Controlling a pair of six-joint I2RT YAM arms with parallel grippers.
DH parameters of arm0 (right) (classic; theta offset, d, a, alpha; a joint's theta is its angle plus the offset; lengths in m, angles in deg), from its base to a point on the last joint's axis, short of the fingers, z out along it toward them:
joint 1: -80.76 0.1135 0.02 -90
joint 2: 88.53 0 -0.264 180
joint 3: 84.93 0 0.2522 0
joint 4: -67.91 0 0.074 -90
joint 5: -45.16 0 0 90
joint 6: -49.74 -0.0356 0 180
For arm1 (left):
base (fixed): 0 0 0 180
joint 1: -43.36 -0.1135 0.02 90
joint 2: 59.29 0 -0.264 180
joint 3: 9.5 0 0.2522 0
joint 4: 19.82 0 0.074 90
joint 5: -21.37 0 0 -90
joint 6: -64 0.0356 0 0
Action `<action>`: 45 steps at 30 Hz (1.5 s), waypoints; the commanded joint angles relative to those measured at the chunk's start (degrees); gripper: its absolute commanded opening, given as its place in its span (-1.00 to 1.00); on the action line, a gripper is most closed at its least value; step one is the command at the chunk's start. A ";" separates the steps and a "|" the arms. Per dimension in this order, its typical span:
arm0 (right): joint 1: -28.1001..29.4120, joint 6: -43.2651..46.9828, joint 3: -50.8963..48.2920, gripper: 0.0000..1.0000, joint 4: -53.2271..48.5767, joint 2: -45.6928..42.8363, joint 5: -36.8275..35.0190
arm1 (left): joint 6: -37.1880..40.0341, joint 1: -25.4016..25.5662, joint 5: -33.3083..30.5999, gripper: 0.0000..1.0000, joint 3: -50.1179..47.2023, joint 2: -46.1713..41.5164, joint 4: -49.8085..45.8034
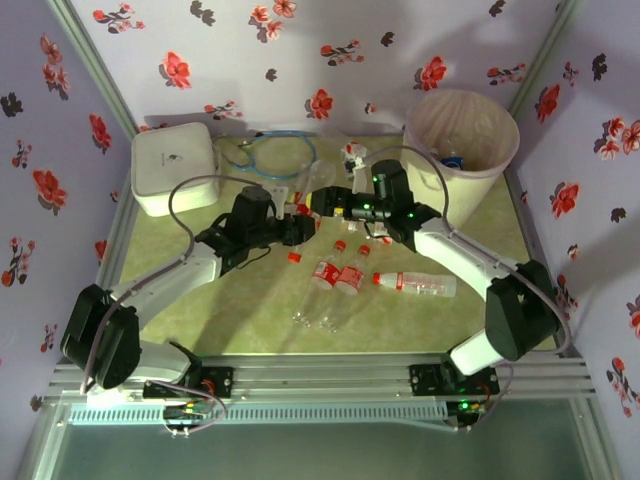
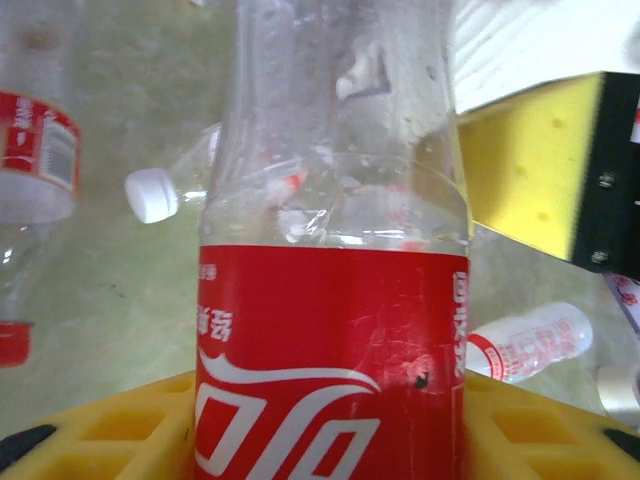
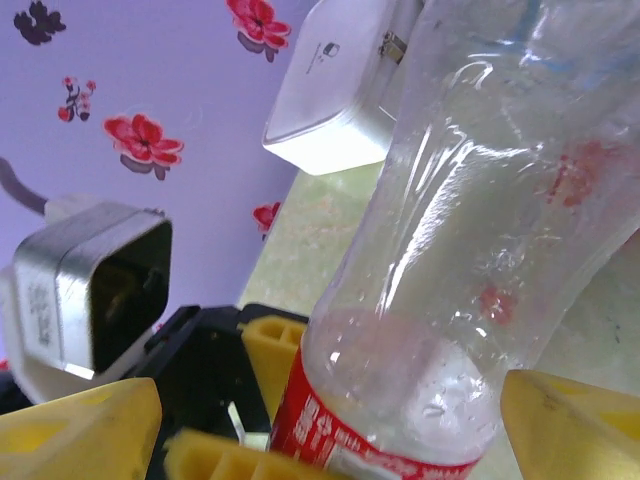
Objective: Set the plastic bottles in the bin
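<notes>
Closed on a clear bottle (image 2: 335, 330) with a red, white-scripted label, upside down between the left tool's (image 2: 330, 425) yellow fingers (image 2: 110, 430). Left of the tool, on the green table (image 2: 120, 300), a white-capped bottle (image 2: 165, 190) lying down and a red-labelled bottle (image 2: 35, 150) at the edge. Right of it, a small bottle (image 2: 530, 345) on its side, and above that a yellow pad (image 2: 530, 170) on a black mount beside the gripped bottle's lower body.

Clear cola bottle (image 2: 330, 300) with red label, white script; 2 yellow left gripper fingers (image 2: 120, 425); cream bin (image 1: 462, 135); lilac walls (image 1: 230, 40) — red-and-black flowers; mottled green table (image 1: 250, 300).
</notes>
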 commanded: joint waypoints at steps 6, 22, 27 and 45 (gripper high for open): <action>-0.15 -3.81 2.60 0.65 2.79 2.99 -1.76 | 1.23 2.23 3.03 0.00 -1.27 -1.31 5.97; -0.23 -4.34 1.66 0.57 0.99 4.28 -3.48 | -0.53 2.28 -2.49 0.03 -3.07 -2.76 5.59; -0.22 -4.46 1.51 0.30 1.56 4.09 -3.27 | -0.34 2.28 -2.45 0.08 -3.14 -3.02 6.08; -8.18 10.70 11.65 0.00 -14.94 -4.33 -11.86 | -0.14 1.61 -7.45 0.70 -7.88 -13.17 1.91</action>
